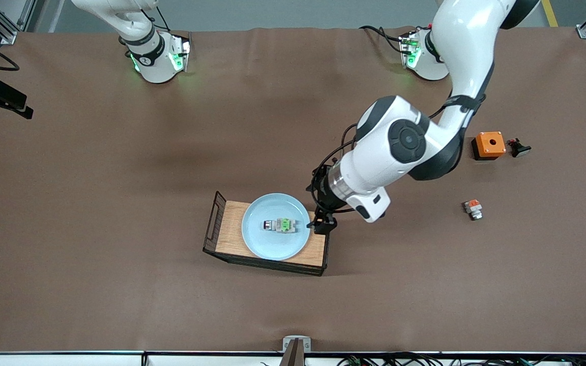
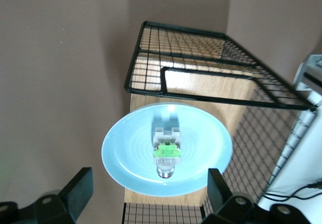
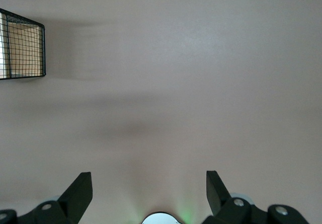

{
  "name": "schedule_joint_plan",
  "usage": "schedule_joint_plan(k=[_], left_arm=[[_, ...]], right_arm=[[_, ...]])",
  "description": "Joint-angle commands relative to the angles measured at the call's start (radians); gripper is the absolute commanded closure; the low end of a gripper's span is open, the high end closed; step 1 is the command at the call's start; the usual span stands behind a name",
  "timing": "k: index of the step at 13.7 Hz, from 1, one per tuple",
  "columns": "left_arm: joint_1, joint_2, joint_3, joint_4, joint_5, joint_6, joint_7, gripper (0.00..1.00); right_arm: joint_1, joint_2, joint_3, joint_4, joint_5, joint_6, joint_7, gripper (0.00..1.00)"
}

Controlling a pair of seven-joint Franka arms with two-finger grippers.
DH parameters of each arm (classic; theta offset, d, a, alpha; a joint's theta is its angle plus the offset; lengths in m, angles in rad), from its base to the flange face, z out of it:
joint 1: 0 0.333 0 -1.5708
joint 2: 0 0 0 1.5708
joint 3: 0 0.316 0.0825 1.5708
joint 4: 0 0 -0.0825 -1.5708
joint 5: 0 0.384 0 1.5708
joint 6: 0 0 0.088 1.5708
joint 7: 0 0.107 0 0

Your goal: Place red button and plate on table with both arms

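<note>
The pale blue plate lies on a small wooden tray on the brown table. The red button, with its green block, lies on the middle of the plate. My left gripper is open and empty, high over the tray's end toward the left arm's end of the table, just beside the plate's rim. In the left wrist view the plate and the button lie just ahead of the open left gripper. My right gripper is open and empty over bare table; the right arm waits.
The tray has black wire sides; one corner shows in the right wrist view. Toward the left arm's end lie an orange box with a hole, a small dark part beside it, and a small part with an orange block.
</note>
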Motion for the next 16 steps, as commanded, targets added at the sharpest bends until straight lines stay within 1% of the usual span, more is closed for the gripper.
schedule_joint_plan(k=[1,4,6,7,10,16], left_arm=[[-0.027,0.061,0.001,0.05,-0.026,0.036,-0.014,0.0],[-0.043,0.113,0.002,0.072,-0.026,0.082,-0.014,0.0],[-0.063,0.165,0.01,0.13,-0.026,0.092,-0.016,0.0],[-0.069,0.179,0.011,0.144,-0.026,0.092,-0.016,0.0],[-0.078,0.201,0.022,0.153,-0.026,0.108,-0.014,0.0],[-0.087,0.219,0.031,0.155,-0.026,0.128,-0.01,0.0]], right_arm=[[-0.004,0.011,0.007,0.021,-0.016,-0.007,0.005,0.0],[-0.007,0.011,0.007,0.021,-0.015,-0.007,0.005,0.0],[-0.007,0.011,0.007,0.021,-0.015,-0.007,0.005,0.0],[-0.007,0.011,0.007,0.021,-0.013,-0.009,0.017,0.0],[-0.008,0.02,0.007,0.02,-0.009,-0.01,0.017,0.0],[-0.01,0.089,0.007,0.02,-0.007,-0.017,0.014,0.0]])
